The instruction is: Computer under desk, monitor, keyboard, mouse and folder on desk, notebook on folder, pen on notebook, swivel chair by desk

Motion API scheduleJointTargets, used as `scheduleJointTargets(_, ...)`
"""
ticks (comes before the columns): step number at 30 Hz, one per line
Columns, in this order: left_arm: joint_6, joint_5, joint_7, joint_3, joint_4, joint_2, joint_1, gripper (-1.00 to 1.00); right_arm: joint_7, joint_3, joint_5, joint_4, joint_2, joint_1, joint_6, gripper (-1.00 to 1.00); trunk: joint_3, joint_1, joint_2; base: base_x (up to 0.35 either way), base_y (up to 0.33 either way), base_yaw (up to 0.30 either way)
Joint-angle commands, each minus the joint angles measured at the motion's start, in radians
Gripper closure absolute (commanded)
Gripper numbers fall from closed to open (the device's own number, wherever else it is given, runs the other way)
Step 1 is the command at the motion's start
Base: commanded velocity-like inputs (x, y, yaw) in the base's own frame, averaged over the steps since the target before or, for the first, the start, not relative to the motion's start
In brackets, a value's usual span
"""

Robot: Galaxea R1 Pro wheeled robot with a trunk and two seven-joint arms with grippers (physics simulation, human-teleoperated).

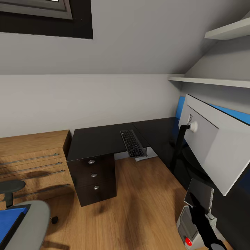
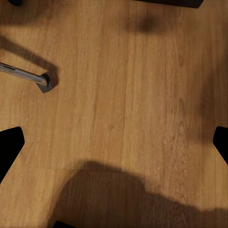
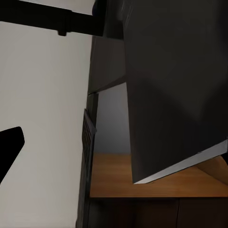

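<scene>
The black desk (image 1: 97,140) carries the keyboard (image 1: 132,143), which overhangs its inner edge. The monitor (image 1: 208,146) stands on the desk's right wing with its pale back toward me. Below it stands the computer (image 1: 185,225). My right gripper (image 1: 193,205) reaches up against a dark spiral-bound notebook (image 1: 198,192) tilted above the computer. In the right wrist view the notebook (image 3: 175,95) hides one finger, and the other fingertip (image 3: 10,152) sits wide to the side. The blue folder (image 1: 10,218) lies on the swivel chair (image 1: 33,222). My left gripper (image 2: 114,145) is open over bare floor.
A light-wood cabinet (image 1: 31,152) stands left of the desk's drawers (image 1: 94,175). Wall shelves (image 1: 211,80) hang above the monitor. A small black thing (image 1: 54,219) lies on the floor by the chair. A thin chrome rod with a dark end (image 2: 28,77) lies below my left gripper.
</scene>
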Motion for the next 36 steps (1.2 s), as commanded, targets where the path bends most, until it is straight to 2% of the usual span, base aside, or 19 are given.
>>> scheduleJointTargets(1, -0.003, -0.005, 0.002, 0.008, 0.000, 0.000, -0.001, -1.00, 0.002, -0.002, -0.010, 0.001, -0.001, -0.001, 0.010, -1.00, -0.001, 0.000, -0.001, 0.000, 0.000, 0.000)
scheduleJointTargets(6, -0.003, -0.005, 0.002, 0.008, 0.000, 0.000, -0.001, -1.00, 0.002, -0.010, -0.010, 0.001, -0.006, -0.001, 0.010, -1.00, -0.001, 0.000, -0.001, 0.000, 0.000, 0.000)
scheduleJointTargets(15, -0.003, -0.005, 0.001, 0.008, 0.000, -0.001, 0.000, -1.00, 0.001, -0.056, -0.010, 0.001, -0.009, -0.001, 0.011, -1.00, -0.001, 0.000, -0.001, 0.000, 0.000, 0.000)
scheduleJointTargets(36, -0.003, -0.005, 0.000, 0.008, 0.000, -0.001, -0.001, -1.00, 0.001, -0.066, -0.010, 0.001, -0.010, -0.001, 0.012, -1.00, -0.001, 0.000, -0.001, 0.000, 0.000, 0.000)
